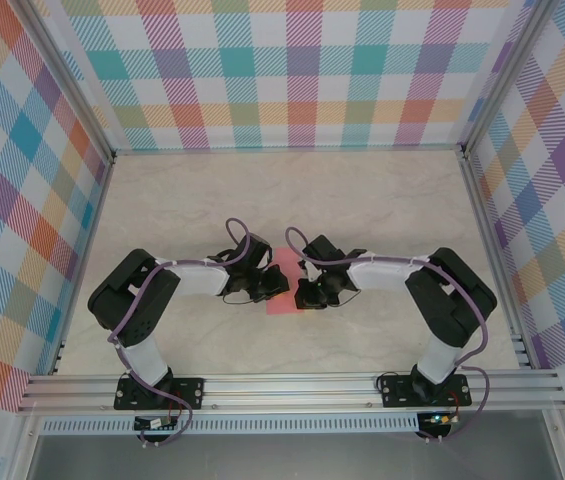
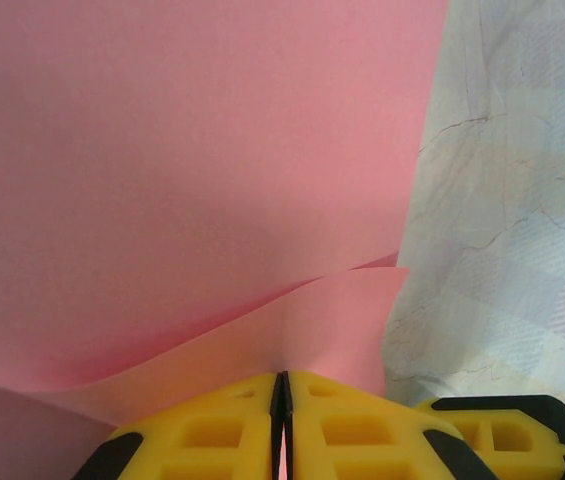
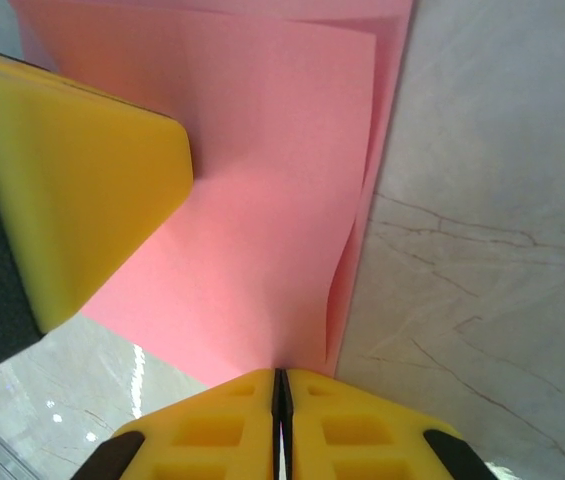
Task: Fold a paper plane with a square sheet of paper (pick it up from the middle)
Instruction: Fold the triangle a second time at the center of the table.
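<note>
**Step in hand.** I judge this to be an early fold: the pink sheet [image 1: 283, 304] is doubled over but is not yet a plane.

**Left side.** The left gripper [image 2: 282, 385] has its yellow fingers pressed together, with a raised flap of the sheet running into the seam between them. I read that as a pinch on the flap. The flap curls up off the layer beneath it, so the crease is not yet flat.

**Centre.** The sheet lies at the middle of the table [image 1: 362, 200], between the two grippers and touching both. The right wrist view shows two layers, the upper one ending just short of the edge of the lower one.

**Right side.** The right gripper [image 3: 280, 385] is likewise closed tight, nipping the near edge of the sheet where one layer lifts. One finger [image 3: 82, 190] of the left gripper rests just beside it, over the paper.

**Next move.** It calls for both pinches to travel together so the edges line up. The paper is thin, and uneven pull may skew or tear it.

**Surface and room.** The tabletop is pale and marble-patterned. Checked walls [image 1: 302, 70] enclose three sides, and an aluminium rail [image 1: 292, 390] carries the arm bases.
</note>
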Available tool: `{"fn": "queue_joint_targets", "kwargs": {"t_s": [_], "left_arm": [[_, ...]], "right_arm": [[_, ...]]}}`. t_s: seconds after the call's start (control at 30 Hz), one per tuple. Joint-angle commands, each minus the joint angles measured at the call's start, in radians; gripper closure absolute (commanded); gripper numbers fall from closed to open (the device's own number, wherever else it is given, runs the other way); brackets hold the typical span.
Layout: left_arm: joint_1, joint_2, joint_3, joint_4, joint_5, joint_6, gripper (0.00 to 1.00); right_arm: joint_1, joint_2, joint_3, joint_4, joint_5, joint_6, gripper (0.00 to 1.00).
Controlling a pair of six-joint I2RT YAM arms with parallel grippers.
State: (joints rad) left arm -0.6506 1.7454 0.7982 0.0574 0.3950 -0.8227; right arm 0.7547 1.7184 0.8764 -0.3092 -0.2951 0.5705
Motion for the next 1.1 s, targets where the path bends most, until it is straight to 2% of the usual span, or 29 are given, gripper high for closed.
{"fn": "queue_joint_targets", "kwargs": {"t_s": [0.0, 0.23, 0.57, 1.07], "left_arm": [[0.004, 0.016, -0.028, -0.056, -0.091, -0.006, 0.88], [0.004, 0.021, -0.026, -0.048, -0.083, -0.005, 0.88], [0.004, 0.021, -0.024, -0.047, -0.071, -0.003, 0.88], [0.005, -0.012, -0.028, -0.007, -0.047, 0.004, 0.88]], "right_arm": [[0.006, -0.019, -0.047, -0.149, 0.033, -0.026, 0.89], [0.006, -0.071, 0.003, -0.080, 0.005, -0.014, 0.89], [0.006, 0.007, 0.087, -0.039, -0.021, -0.014, 0.88], [0.006, 0.086, 0.055, -0.077, 0.017, -0.012, 0.89]]}}
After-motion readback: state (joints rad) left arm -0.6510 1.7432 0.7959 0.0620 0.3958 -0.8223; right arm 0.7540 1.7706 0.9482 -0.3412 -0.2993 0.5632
